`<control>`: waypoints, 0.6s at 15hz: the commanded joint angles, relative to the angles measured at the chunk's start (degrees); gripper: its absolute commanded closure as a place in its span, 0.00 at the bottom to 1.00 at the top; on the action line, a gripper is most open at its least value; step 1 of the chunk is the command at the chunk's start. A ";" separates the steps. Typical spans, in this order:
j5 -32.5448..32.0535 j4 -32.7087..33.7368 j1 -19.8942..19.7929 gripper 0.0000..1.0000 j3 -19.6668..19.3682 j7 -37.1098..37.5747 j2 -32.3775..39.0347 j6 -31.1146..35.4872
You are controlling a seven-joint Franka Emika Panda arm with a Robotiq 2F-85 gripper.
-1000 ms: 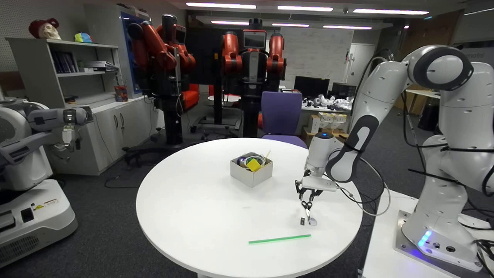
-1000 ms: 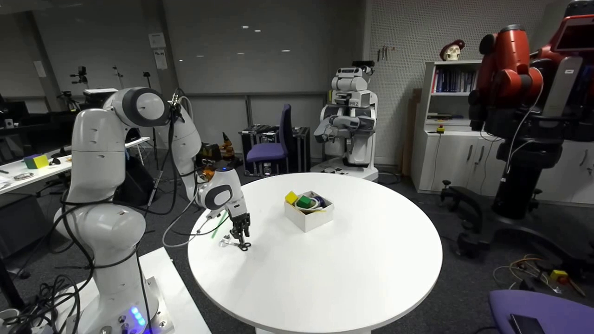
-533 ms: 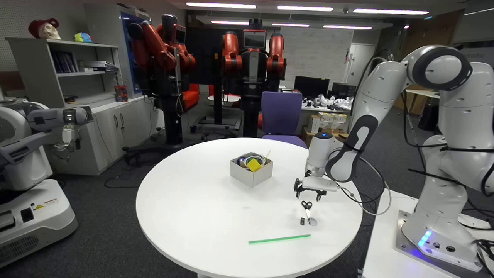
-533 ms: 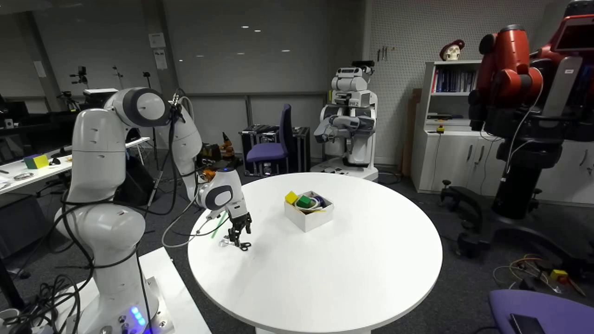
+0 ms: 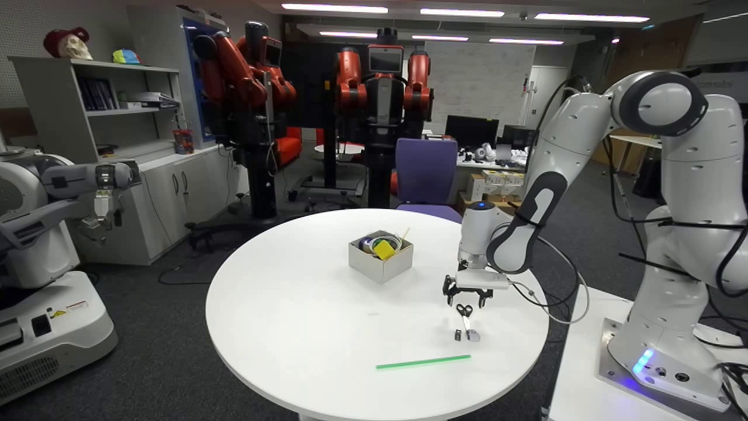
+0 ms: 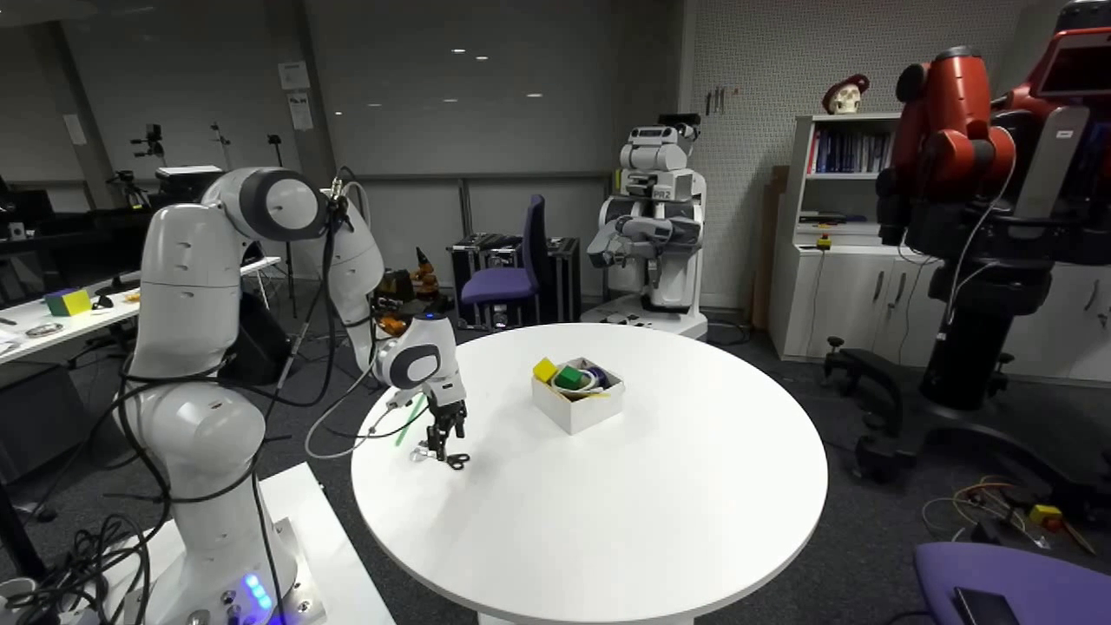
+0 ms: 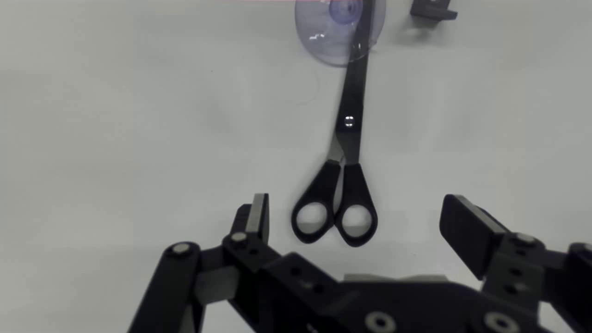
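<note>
The jaws stand wide apart and hold nothing; the gripper (image 5: 466,300) points down above the white round table (image 5: 292,327), and the wrist view shows its fingers on either side of the black handles of the scissors (image 7: 350,121), seemingly lined up so that both loops sit within the gap. The scissors lie flat on the tabletop, blades together, loops toward the gripper; a clear suction cup (image 7: 319,27) overlaps the blades and appears to rest over them, since its rim shows across the dark metal; a small dark bracket (image 7: 430,10) sits just beside the blades, apart from them; in both exterior views the green strip (image 5: 423,362) lies flat nearby, and the open box (image 5: 365,264) stands well apart, its walls gathering loose things such as a yellow block (image 5: 384,250) and a green block (image 6: 569,378). The span between the pads is clearly broader than the paired loops; a bare gap shows on each side, one larger than the other; neither pad touches the scissors.
</note>
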 commanded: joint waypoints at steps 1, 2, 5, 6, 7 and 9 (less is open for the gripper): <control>0.57 2.56 -4.47 0.00 3.22 -4.39 1.14 -1.77; 0.78 2.91 -4.97 0.00 3.56 -5.04 1.68 -1.47; 0.93 3.70 -5.55 0.00 3.98 -5.91 3.75 -0.62; 0.68 3.92 -5.38 0.00 3.73 -5.96 4.23 -0.56; 0.76 4.05 -5.38 0.00 3.65 -6.21 4.48 -0.62; 1.05 4.14 -5.53 0.00 3.54 -6.41 4.64 -0.37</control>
